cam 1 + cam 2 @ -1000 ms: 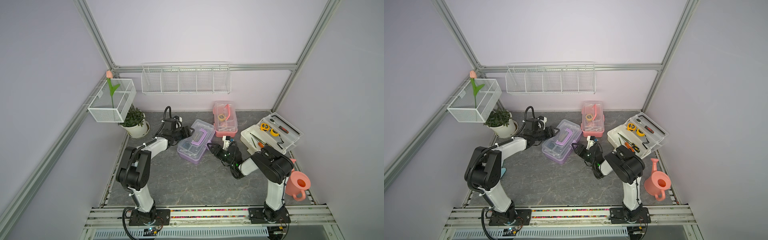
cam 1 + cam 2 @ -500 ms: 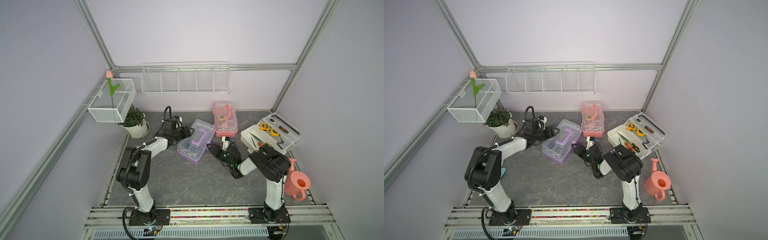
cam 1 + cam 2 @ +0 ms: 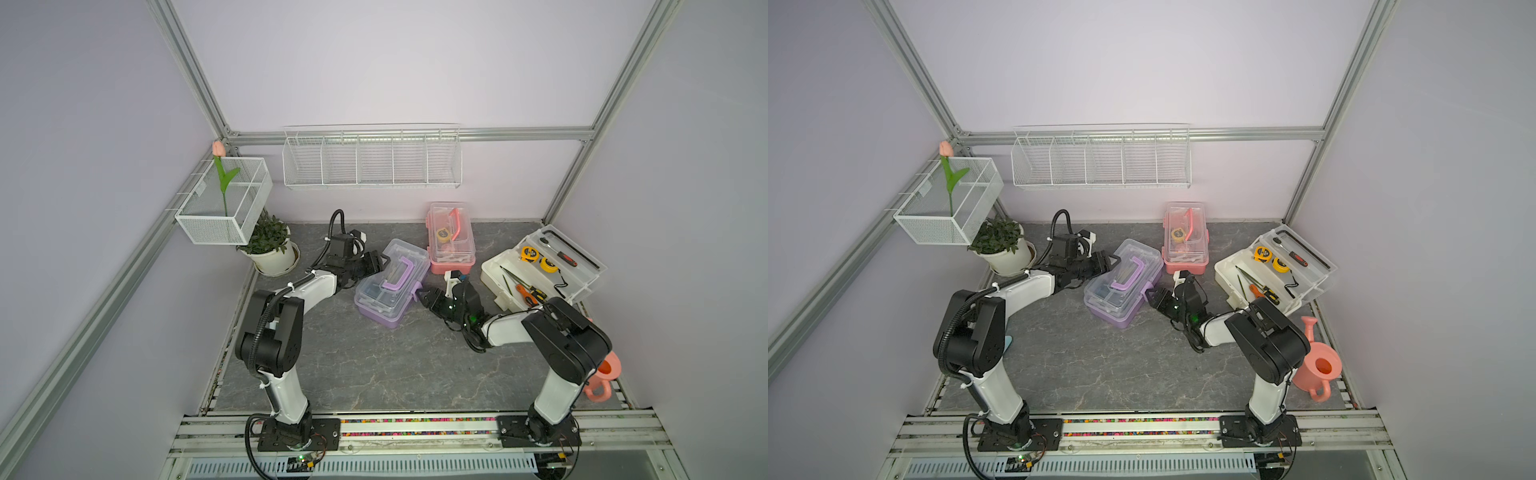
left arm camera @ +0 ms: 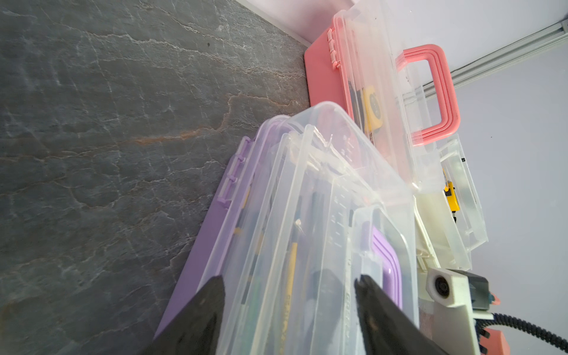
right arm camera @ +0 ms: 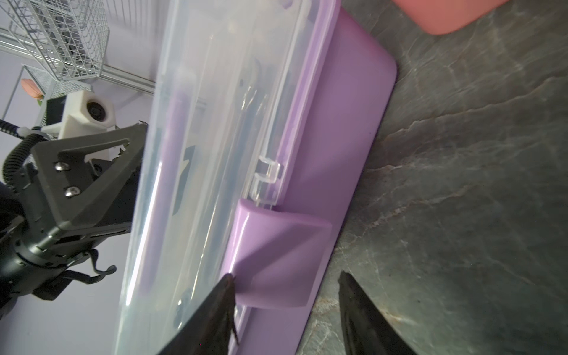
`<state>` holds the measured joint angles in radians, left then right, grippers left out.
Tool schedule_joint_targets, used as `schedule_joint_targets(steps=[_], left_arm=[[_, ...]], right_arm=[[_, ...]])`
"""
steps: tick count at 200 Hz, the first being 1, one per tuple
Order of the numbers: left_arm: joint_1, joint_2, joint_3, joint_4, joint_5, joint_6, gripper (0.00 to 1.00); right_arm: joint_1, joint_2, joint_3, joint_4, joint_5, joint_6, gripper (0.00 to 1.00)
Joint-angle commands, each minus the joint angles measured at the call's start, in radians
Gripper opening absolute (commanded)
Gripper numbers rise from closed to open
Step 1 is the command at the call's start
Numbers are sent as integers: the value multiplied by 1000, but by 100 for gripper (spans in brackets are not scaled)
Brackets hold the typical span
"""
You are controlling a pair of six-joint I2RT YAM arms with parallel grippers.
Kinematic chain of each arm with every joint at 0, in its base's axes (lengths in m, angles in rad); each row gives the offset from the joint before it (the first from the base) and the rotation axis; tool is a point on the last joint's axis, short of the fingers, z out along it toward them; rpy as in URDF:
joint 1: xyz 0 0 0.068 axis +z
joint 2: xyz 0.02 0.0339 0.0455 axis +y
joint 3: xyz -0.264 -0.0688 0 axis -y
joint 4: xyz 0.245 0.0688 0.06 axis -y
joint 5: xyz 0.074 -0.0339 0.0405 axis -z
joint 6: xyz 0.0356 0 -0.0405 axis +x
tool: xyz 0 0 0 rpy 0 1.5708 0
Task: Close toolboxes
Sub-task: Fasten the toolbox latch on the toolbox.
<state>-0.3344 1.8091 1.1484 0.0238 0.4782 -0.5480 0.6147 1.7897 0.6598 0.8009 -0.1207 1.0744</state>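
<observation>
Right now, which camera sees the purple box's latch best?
The right wrist view: the latch is big and close, beside the right hand. In both top views it is a tiny tab; the left wrist view hides it.

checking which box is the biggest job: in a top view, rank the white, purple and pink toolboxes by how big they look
In a top view:
1. white toolbox, lid open: clearly largest.
2-3. purple toolbox and pink toolbox: purple looks slightly bigger but lies nearer the camera, so unranked.
</observation>
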Motion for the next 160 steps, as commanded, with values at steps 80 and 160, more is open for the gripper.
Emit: schedule_joint_targets(steps=[80,160], left_arm=[[-17,71,-9,-53,101,21,68],[-21,73,-15,-55,108,14,65]], right_arm=[[-3,51,81,36,-57,-11,46],[3,112,32,184,-64,70,40]])
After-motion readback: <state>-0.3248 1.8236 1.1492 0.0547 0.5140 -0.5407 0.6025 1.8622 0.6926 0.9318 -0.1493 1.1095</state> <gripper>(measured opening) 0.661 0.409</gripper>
